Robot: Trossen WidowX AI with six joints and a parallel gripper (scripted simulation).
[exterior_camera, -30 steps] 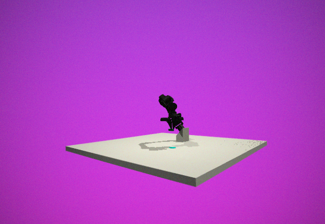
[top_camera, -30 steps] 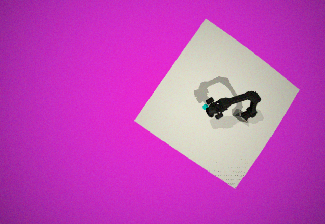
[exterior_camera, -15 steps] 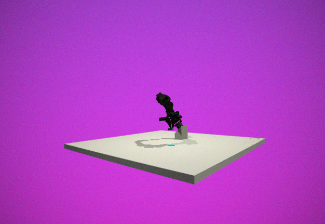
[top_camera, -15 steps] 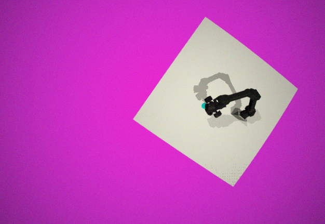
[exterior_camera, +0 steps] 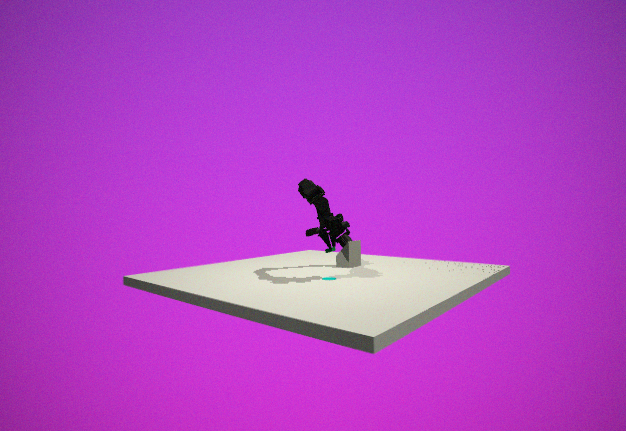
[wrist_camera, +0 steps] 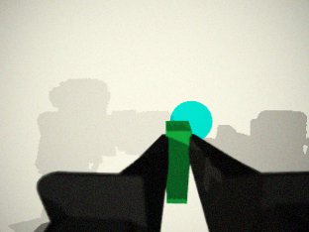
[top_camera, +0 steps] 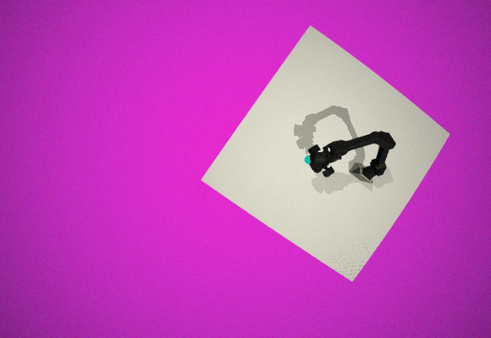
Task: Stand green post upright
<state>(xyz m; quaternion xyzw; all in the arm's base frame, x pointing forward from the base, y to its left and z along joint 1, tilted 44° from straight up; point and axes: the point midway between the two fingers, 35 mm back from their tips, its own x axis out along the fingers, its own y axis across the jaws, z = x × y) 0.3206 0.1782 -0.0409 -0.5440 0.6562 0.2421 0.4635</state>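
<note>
The green post point(wrist_camera: 177, 171) is held between the fingertips of my gripper point(wrist_camera: 177, 140) point(exterior_camera: 330, 250), its long side running up and down the wrist view. In the exterior view the gripper is well above the table, and only a small bit of green shows at the tips; the post's exact tilt is unclear there. The cyan circle point(top_camera: 307, 159) point(exterior_camera: 329, 278) point(wrist_camera: 194, 113) is flat on the table. In the wrist view it is just beyond the post's far end, slightly right, partly covered by post and fingertip. In the top view the arm hides the post and part of the circle.
The pale square table point(top_camera: 253, 159) point(exterior_camera: 374, 310) has its edges well away from the circle. The grey arm base point(exterior_camera: 354, 254) point(top_camera: 358, 169) stands behind the circle in the exterior view. Arm shadows fall around the circle.
</note>
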